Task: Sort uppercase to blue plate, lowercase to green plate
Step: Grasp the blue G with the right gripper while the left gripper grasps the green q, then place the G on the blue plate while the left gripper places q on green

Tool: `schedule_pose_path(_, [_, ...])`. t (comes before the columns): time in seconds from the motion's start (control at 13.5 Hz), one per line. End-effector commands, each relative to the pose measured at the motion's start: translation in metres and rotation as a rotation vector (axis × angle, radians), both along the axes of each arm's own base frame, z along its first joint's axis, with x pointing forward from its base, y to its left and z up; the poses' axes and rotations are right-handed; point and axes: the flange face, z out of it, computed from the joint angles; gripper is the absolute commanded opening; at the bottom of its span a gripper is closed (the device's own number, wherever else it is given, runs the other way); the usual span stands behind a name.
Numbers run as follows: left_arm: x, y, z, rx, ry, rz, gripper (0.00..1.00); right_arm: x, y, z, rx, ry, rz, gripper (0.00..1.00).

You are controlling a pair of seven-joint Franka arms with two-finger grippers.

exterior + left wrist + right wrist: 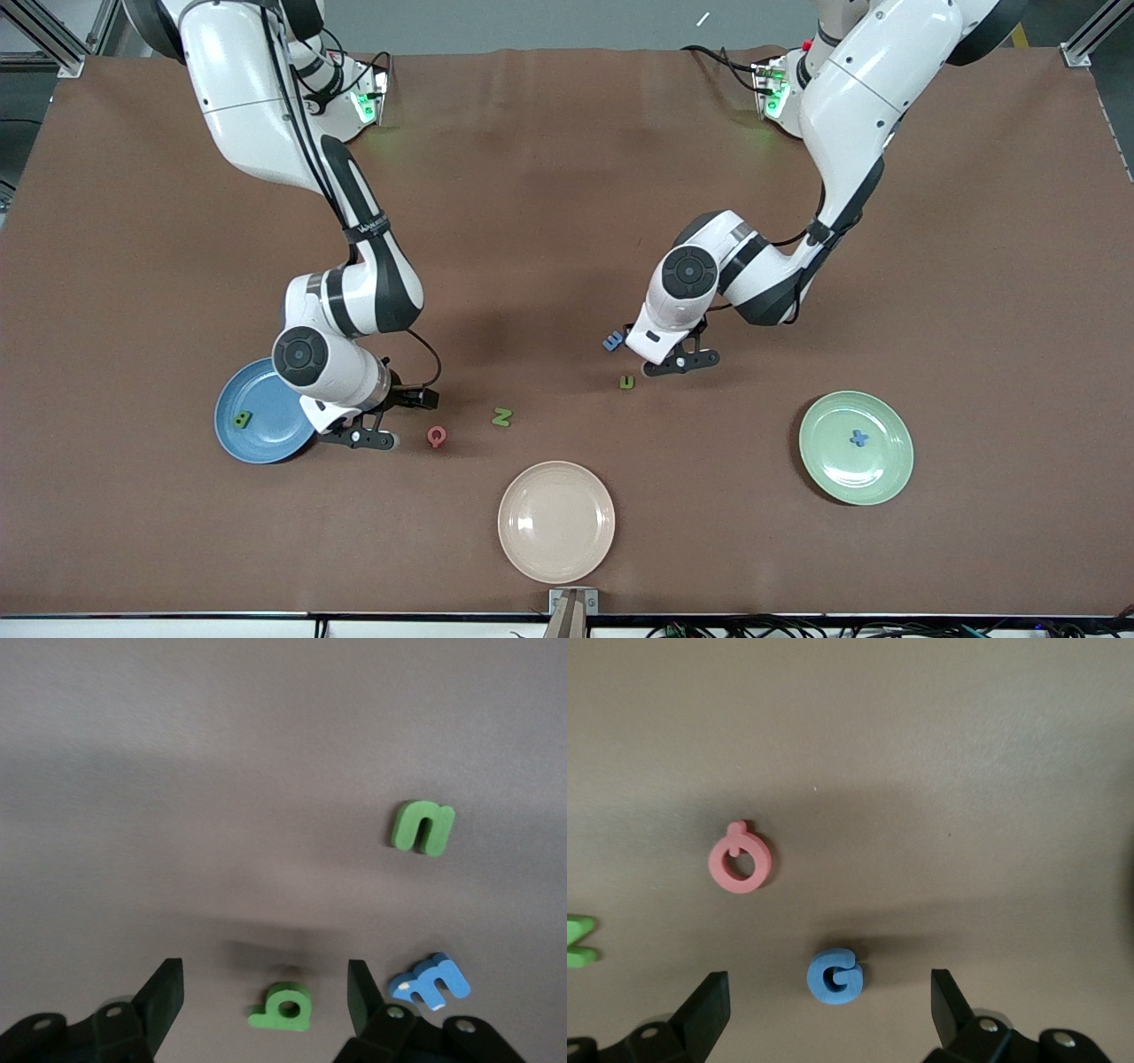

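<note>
**Both end effectors low over loose letters, two letters already on plates**

The brown table (pixel 567 177) carries three plates along the side nearest the front camera. The blue plate (pixel 257 439) sits toward the right arm's end and holds the green B (pixel 242 420). The green plate (pixel 873 470) sits toward the left arm's end with the blue x (pixel 858 438) lying in its middle. The beige plate (pixel 555 521) lies between them, nearest the camera.

The right end effector (pixel 830 1010) hangs low over the table just beside the blue plate's rim, its fingers (pixel 709 1005) spread wide and gripping nothing. In the right wrist view the blue G (pixel 834 975) lies flat on the table between those spread fingers; whether they touch it cannot be told. The pink-red Q (pixel 436 435) lies on the table just beside that end effector, toward the beige plate, and the green N (pixel 502 416) lies a little past it, toward the table's middle.

The left end effector (pixel 264 1005) is low over the middle of the table, its fingers (pixel 164 997) apart on either side of the green b (pixel 283 1008), which lies flat and is not touched by them. The blue m (pixel 613 340) lies just beside it, at the outside of one finger. The green n (pixel 627 382) lies near, nearer to the front camera than the blue m.
</note>
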Motion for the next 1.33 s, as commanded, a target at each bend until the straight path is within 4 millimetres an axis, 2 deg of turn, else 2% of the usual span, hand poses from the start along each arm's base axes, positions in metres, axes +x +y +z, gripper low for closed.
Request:
schedule_pose_path(0.0, [-0.013, -0.010, -0.007, 0.000, -0.013, -0.022, 0.76, -0.016, 0.004, -0.016, 0.004, -0.021, -0.016, 0.98])
schedule_pose_path(0.07, [-0.016, -0.009, -0.010, 0.004, -0.007, -0.024, 0.74, -0.019, 0.002, -0.023, 0.000, -0.032, -0.018, 0.97])
schedule_pose_path(0.22, [-0.022, -0.007, -0.015, 0.012, 0.005, -0.031, 0.71, -0.021, 0.003, -0.029, -0.003, -0.035, -0.016, 0.89])
schedule_pose_path(0.37, [-0.029, -0.006, -0.017, 0.022, 0.014, -0.038, 0.68, -0.022, 0.008, -0.029, -0.003, -0.035, -0.009, 0.73])
schedule_pose_path(0.52, [-0.034, -0.004, -0.018, 0.030, 0.018, -0.042, 0.65, -0.023, 0.010, -0.029, -0.003, -0.038, -0.006, 0.48])
schedule_pose_path(0.59, [-0.037, -0.003, -0.018, 0.034, 0.021, -0.045, 0.62, -0.023, 0.010, -0.029, -0.002, -0.039, -0.006, 0.40])
schedule_pose_path(0.89, [-0.044, 0.005, -0.013, 0.050, 0.021, -0.047, 0.52, -0.022, 0.009, -0.028, -0.002, -0.039, -0.007, 0.17])
schedule_pose_path(1.11, [-0.041, 0.004, -0.011, 0.045, 0.015, -0.047, 0.46, -0.016, 0.000, -0.015, -0.006, -0.045, -0.006, 0.06])
schedule_pose_path(1.26, [-0.040, 0.004, -0.012, 0.042, 0.016, -0.044, 0.42, -0.001, -0.029, 0.009, -0.035, -0.038, -0.004, 0.05])
